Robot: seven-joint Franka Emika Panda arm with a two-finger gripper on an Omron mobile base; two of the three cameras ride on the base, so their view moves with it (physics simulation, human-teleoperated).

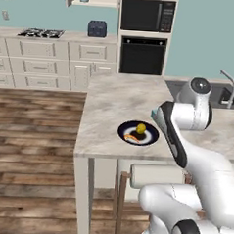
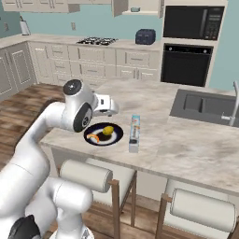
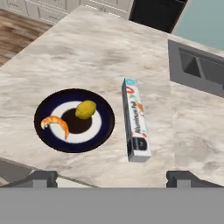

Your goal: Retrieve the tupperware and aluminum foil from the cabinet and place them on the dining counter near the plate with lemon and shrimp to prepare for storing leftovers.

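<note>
Glossy white arm (image 2: 32,154), dark joints

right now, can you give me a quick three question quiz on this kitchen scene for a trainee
1. True or false: the aluminum foil box lies flat on the dining counter, beside the plate and not touching it.
2. What two foods sit on the plate?
3. Where is the tupperware? A) on the dining counter B) in the open cabinet above the toaster C) in the sink

Key:
1. True.
2. A yellow lemon and an orange shrimp.
3. B. The gripper is open and empty above the counter, so the tub is not yet fetched.
</note>
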